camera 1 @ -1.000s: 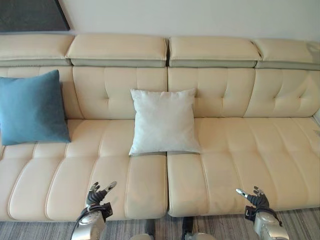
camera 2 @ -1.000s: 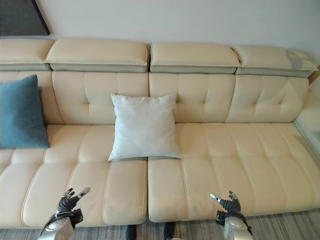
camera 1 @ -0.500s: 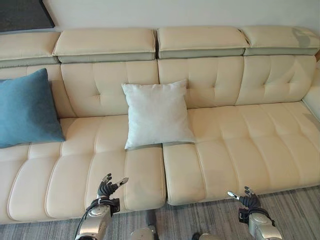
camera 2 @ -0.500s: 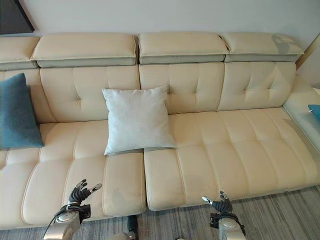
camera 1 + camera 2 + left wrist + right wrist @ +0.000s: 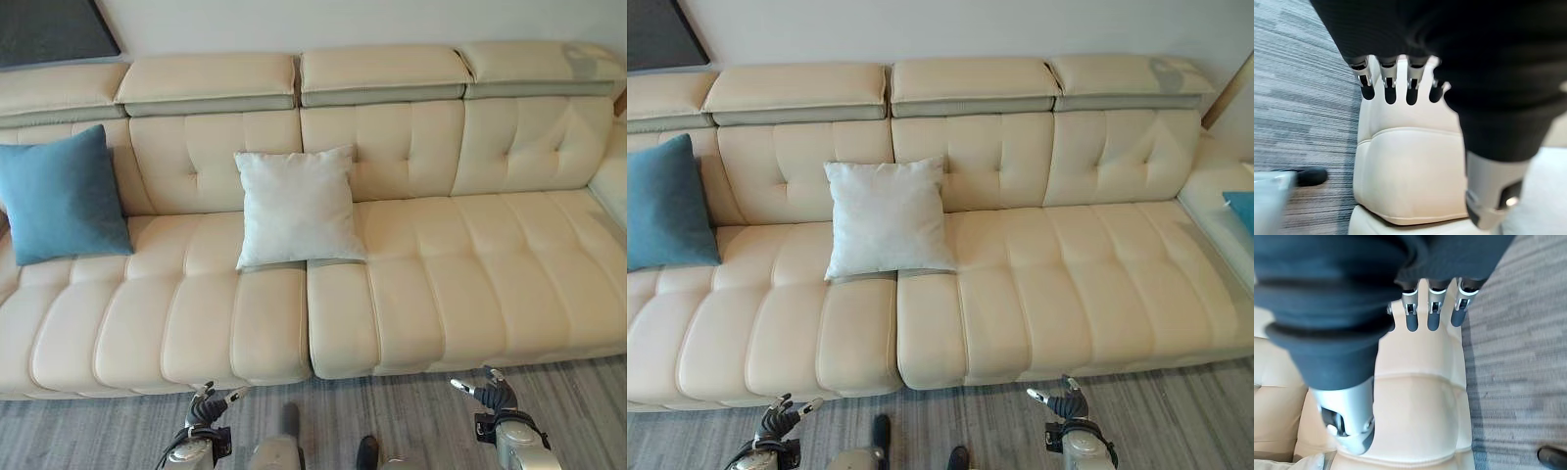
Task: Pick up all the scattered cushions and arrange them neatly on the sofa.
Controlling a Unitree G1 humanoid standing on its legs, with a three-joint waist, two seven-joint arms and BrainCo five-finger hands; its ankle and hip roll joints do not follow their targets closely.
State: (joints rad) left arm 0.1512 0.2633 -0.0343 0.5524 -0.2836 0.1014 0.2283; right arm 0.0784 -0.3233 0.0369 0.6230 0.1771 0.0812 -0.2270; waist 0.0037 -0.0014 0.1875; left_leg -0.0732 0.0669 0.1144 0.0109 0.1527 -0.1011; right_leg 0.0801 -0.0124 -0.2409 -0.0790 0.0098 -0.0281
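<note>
Compared with the frames from a second ago, both hands are now over the striped grey carpet [image 5: 411, 411], clear of the seat front they previously overlapped. The whole sofa [image 5: 470, 284] also sits higher and smaller in the head views, and more carpet shows along the near edge. Judgement: the whole picture has shifted, so the camera has drawn back from the sofa; the cushions themselves have not been moved. This suggests the robot is stepping away to look for another cushion.

The left hand [image 5: 208, 409] is at the near left, fingers relaxed and spread, holding nothing. The right hand [image 5: 487, 394] is at the near right, likewise relaxed and empty. Each wrist view confirms straight fingers with sofa upholstery, carpet, one of the robot's feet and part of the white cushion beyond.

Count of cushions:
- One blue cushion [image 5: 61, 196], propped upright against the backrest at the far left of the sofa.
- One white cushion [image 5: 296, 208], leaning against the backrest near the centre, over the seam between the two seat sections.
- One blue patch [image 5: 1242, 211] at the far right edge, on the sofa's right end; probably a further cushion, but too little shows to tell.

Hands: two, both empty.
</note>
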